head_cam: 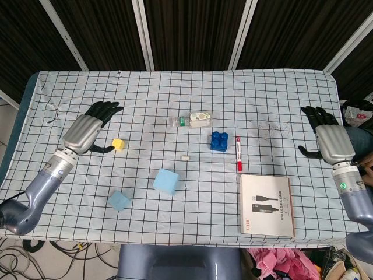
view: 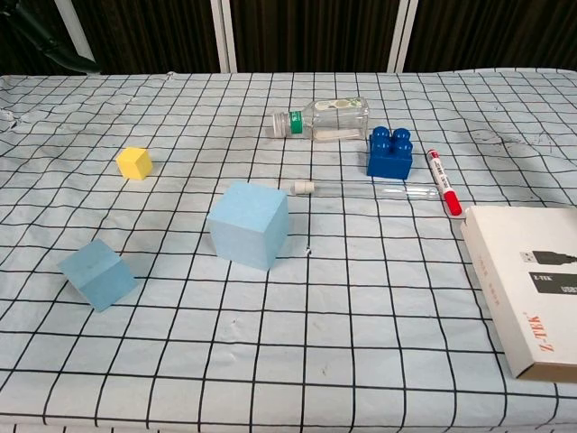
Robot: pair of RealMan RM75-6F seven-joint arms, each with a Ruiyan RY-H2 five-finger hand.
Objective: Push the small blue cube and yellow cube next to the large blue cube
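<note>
The large light-blue cube (head_cam: 165,181) (view: 249,225) sits near the middle of the checked table. A small light-blue cube (head_cam: 119,200) (view: 97,273) lies to its front left, apart from it. The small yellow cube (head_cam: 118,144) (view: 134,163) lies further back on the left. My left hand (head_cam: 88,128) hovers just left of the yellow cube, fingers spread, thumb well above the cube; it holds nothing. My right hand (head_cam: 326,135) lies open at the far right edge, far from the cubes. Only part of my left hand shows in the chest view.
A clear plastic bottle (head_cam: 192,121) (view: 323,119) lies on its side at the back. A dark blue toy brick (head_cam: 219,140) (view: 389,152), a red marker (head_cam: 238,153) (view: 444,181) and a clear tube (view: 356,189) lie right of centre. A white box (head_cam: 266,204) (view: 532,284) sits front right.
</note>
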